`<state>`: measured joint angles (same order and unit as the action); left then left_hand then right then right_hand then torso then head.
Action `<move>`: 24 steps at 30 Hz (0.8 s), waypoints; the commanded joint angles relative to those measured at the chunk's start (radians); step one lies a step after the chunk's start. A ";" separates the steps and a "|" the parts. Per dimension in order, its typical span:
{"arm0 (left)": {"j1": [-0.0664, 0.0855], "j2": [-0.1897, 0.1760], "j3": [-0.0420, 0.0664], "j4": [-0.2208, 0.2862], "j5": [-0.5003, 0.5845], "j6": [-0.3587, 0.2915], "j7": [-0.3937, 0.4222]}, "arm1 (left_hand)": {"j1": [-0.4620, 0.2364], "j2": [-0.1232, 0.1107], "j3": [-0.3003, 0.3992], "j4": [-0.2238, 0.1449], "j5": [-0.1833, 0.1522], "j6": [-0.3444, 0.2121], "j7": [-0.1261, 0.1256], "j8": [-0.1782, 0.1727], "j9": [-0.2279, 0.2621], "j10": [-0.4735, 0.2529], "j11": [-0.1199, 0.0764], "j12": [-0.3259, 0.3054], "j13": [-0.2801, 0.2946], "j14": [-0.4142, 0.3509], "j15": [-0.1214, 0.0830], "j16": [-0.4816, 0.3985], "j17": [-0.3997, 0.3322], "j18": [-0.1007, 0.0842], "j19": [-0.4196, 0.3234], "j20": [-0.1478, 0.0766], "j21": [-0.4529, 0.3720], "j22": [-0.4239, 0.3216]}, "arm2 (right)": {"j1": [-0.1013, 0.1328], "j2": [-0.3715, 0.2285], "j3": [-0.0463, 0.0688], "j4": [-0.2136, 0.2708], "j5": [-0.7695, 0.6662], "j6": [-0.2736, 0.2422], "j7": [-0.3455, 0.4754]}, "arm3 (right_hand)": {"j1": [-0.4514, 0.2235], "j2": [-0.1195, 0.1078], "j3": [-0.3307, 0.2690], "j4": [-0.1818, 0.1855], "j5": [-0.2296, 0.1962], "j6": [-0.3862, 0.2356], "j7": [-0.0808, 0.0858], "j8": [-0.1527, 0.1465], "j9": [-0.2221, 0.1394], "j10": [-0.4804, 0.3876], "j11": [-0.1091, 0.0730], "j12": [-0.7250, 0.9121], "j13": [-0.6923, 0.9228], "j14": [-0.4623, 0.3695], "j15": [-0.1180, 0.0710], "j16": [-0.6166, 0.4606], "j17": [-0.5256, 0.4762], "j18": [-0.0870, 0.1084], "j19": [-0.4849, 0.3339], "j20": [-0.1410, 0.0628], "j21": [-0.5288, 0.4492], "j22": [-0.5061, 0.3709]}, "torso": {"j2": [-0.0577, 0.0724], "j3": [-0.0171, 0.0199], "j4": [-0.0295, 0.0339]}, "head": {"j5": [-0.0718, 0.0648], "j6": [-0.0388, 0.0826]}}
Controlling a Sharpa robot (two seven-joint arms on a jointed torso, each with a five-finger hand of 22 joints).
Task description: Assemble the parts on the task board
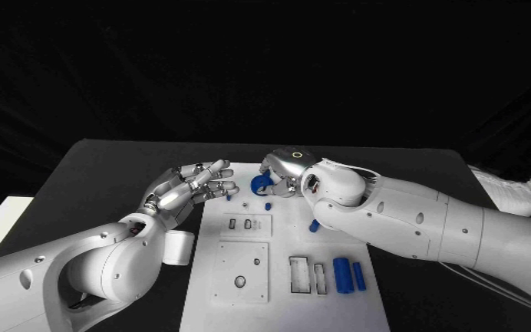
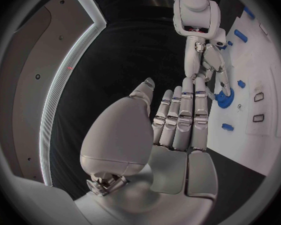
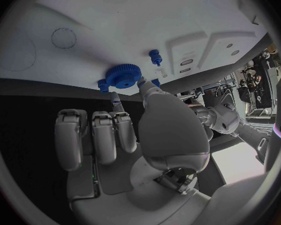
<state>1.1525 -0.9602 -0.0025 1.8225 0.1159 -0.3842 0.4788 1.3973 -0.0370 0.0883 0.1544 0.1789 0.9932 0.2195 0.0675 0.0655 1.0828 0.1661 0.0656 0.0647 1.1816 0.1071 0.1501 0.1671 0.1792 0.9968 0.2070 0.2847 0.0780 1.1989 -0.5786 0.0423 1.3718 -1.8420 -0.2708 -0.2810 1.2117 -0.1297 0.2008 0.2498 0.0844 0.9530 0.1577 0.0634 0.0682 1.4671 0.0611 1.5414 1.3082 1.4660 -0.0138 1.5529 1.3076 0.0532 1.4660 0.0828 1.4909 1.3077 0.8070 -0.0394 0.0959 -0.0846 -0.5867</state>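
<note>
Because the white task board (image 1: 282, 286) lies flat along the middle of the black worktop (image 1: 100, 171), running away from the robot, both arms can reach over its far end from either side, and that is where the work sits now. At its near end two blue cylinders (image 1: 348, 274) lie side by side, their long axes running along the board's length, beside narrow rectangular slots (image 1: 307, 274); they look parked there, waiting their turn. Off the board's left edge a small white cylinder-like piece (image 1: 179, 248) is part of the left arm. The right hand (image 1: 290, 172) is bent down over the far end of the board with a blue gear (image 1: 261, 185) at its fingertips; in the right wrist view the thumb and a finger (image 3: 117, 104) touch the gear's (image 3: 123, 76) toothed rim, which I judge to be a pinch for seating it on the board. The gear's flat face lies roughly parallel to the board, so its axis points into the plate, as a wheel going onto a post would. The left hand (image 1: 194, 186) hovers just beside it, fingers spread and holding nothing, probably ready to steady things. A small blue peg (image 3: 155, 57) stands near the gear, and another small blue part (image 1: 314, 226) lies further down the board.
</note>
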 commanded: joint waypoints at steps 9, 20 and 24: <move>0.001 0.002 0.001 0.001 -0.005 0.020 0.001 | 0.005 0.002 0.000 -0.005 -0.004 -0.002 0.003 -0.005 -0.001 -0.007 -0.002 -0.005 -0.001 -0.006 0.000 -0.006 0.002 0.004 -0.001 0.008 -0.005 -0.002 | 0.000 0.002 -0.001 -0.002 0.040 0.070 -0.013 | -0.151 0.070 -0.038 0.041 0.129 0.011 -0.003 0.003 0.003 0.088 0.007 0.000 0.241 0.096 0.006 0.004 0.224 -0.012 0.029 0.011 -0.004 0.065 | 0.000 0.0000 0.0002 | 0.000 0.002; 0.001 -0.002 0.001 0.000 -0.005 0.020 0.001 | 0.006 0.003 0.001 -0.006 -0.004 -0.003 0.003 -0.005 -0.001 -0.009 -0.002 -0.004 -0.001 -0.006 0.001 -0.007 0.002 0.004 -0.001 0.009 -0.006 -0.002 | -0.003 -0.090 0.001 0.066 0.150 -0.276 0.152 | -0.059 0.066 -0.029 -0.009 0.136 0.023 -0.008 0.001 0.003 0.090 0.002 0.004 0.245 0.098 0.001 0.007 0.233 -0.014 0.032 0.006 0.000 0.072 | -0.001 0.0017 -0.0065 | -0.005 0.010; 0.001 -0.005 0.001 -0.001 -0.005 0.020 0.001 | 0.006 0.004 0.001 -0.006 -0.004 -0.004 0.003 -0.005 -0.001 -0.009 -0.002 -0.004 -0.001 -0.006 0.001 -0.007 0.002 0.004 -0.001 0.009 -0.006 -0.002 | -0.003 -0.170 0.007 0.112 0.274 -0.328 0.278 | -0.019 0.052 -0.024 -0.036 0.134 0.020 -0.006 0.001 0.002 0.088 0.004 0.000 0.242 0.098 0.003 0.007 0.232 -0.013 0.031 0.008 -0.001 0.070 | -0.003 0.0035 -0.0143 | -0.008 0.014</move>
<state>1.1525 -0.9657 -0.0025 1.8206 0.1159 -0.3839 0.4754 1.3973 -0.0370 0.0883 0.1544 0.1790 0.9933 0.2194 0.0675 0.0656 1.0791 0.1624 0.0656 0.0648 1.1816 0.1072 0.1501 0.1678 0.1793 0.9968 0.2070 0.2848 0.0771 1.1960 -0.7368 0.0482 1.4741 -1.6927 -0.4778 -0.1480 1.1858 -0.0761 0.1760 0.2179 0.2219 0.9761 0.1494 0.0691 0.0713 1.4633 0.0648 1.5469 1.3080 1.4646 -0.0124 1.5570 1.3074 0.0534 1.4660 0.0899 1.4909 1.3074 0.8055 -0.0374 0.0884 -0.0898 -0.5758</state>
